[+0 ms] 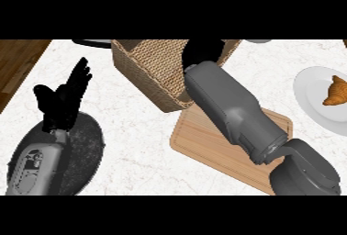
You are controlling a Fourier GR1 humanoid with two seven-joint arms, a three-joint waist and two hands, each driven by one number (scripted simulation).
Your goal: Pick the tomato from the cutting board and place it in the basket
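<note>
My right robot hand (203,50) is over the basket (142,73), beyond the cutting board (200,142); I can't tell its state. The tomato isn't visible, likely hidden under it. At left, my left robot hand (64,101) rests open.

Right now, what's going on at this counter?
The right forearm stretches across the cutting board, and the right hand is down inside the wicker basket. No tomato shows on the board or elsewhere; the hand may be hiding it. The left hand rests open at the left, over a dark pan. A croissant sits on a white plate at the right.
</note>
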